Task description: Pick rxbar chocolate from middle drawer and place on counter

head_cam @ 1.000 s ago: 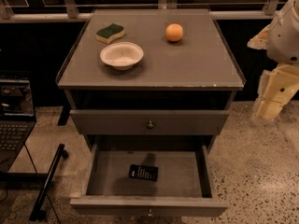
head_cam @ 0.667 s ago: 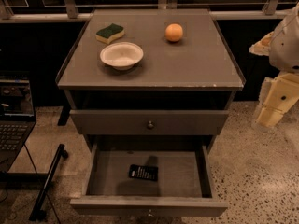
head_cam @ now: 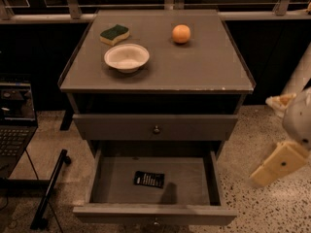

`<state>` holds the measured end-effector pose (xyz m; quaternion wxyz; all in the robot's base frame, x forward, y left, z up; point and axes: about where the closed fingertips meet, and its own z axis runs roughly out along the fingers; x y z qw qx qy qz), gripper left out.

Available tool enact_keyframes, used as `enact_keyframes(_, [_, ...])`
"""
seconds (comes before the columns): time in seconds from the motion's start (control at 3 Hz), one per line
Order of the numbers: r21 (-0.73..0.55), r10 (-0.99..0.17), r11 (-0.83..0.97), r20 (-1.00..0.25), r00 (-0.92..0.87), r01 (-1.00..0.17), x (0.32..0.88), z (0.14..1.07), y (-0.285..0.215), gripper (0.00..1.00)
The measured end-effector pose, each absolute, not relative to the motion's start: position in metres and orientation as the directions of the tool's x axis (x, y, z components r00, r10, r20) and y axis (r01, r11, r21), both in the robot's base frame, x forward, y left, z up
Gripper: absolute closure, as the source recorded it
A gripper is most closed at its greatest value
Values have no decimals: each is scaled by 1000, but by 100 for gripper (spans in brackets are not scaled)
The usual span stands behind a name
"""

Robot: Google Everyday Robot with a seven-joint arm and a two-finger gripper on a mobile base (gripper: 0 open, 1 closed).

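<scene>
The rxbar chocolate (head_cam: 149, 179), a flat black bar with white print, lies in the grey tray of the open middle drawer (head_cam: 109, 188), left of its centre. The drawer is pulled out toward me, with its front panel at the bottom of the view. The counter (head_cam: 194, 67) is the grey cabinet top above it. My gripper (head_cam: 279, 164), a cream piece on the white arm, hangs at the right edge of the view. It is right of the open drawer, above the floor, and well apart from the bar.
On the counter are a white bowl (head_cam: 127, 57), a green-and-yellow sponge (head_cam: 114, 34) and an orange (head_cam: 181, 34). A closed drawer front with a knob (head_cam: 156, 129) sits above the open drawer. A laptop (head_cam: 14, 125) and a black stand leg (head_cam: 51, 188) are at the left.
The arm and gripper have moved down at the right of the view, from beside the counter's level to beside the open drawer. The bar and the counter items have not moved.
</scene>
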<state>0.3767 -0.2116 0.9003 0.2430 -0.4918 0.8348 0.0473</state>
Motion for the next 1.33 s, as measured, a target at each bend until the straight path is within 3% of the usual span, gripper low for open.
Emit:
enact_keyframes(0.67, [42,-641,648,-510,-574,-761,375,727,-194,0])
enact_keyframes(1.33, [17,-605,683,-547,-578,-730,383,710,-195,0])
